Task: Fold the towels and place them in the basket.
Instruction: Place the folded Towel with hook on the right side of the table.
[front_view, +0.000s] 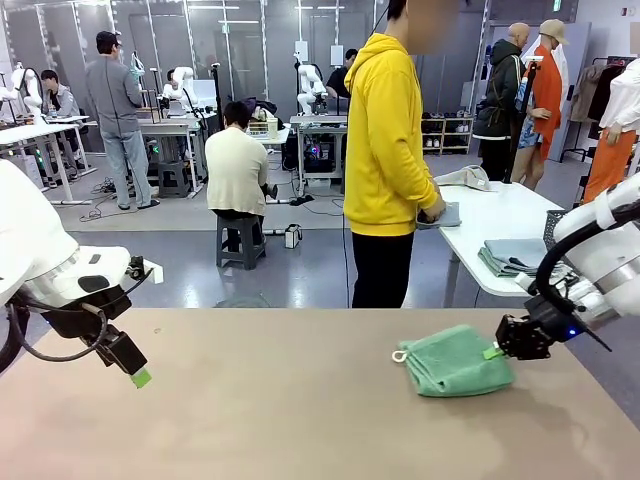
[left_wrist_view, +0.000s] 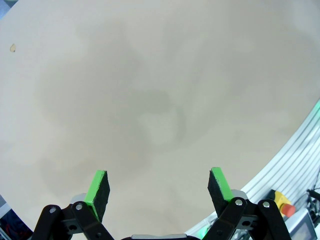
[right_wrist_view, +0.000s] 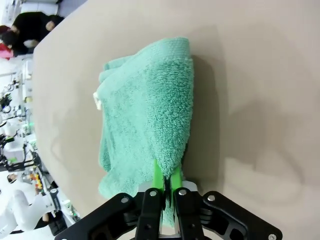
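Observation:
A mint green towel (front_view: 452, 361), folded into a thick pad, lies on the right part of the tan table (front_view: 280, 400); its white loop sticks out at its left end. My right gripper (front_view: 494, 351) is shut on the towel's right edge. In the right wrist view the towel (right_wrist_view: 150, 115) stretches away from my right gripper (right_wrist_view: 167, 176), whose green pads pinch its near corner. My left gripper (front_view: 139, 377) hovers well above the table's left side, open and holding nothing; its green fingertips (left_wrist_view: 98, 186) stand wide apart over bare tabletop. A corner of the dark basket (front_view: 552, 228) peeks out behind my right arm.
A person in a yellow hoodie (front_view: 385, 140) stands beyond the far edge, hands on a cloth at a white side table (front_view: 510, 215). Folded grey-blue cloths (front_view: 512, 256) lie on that side table. The table's metal edge rail (left_wrist_view: 295, 160) runs near my left gripper.

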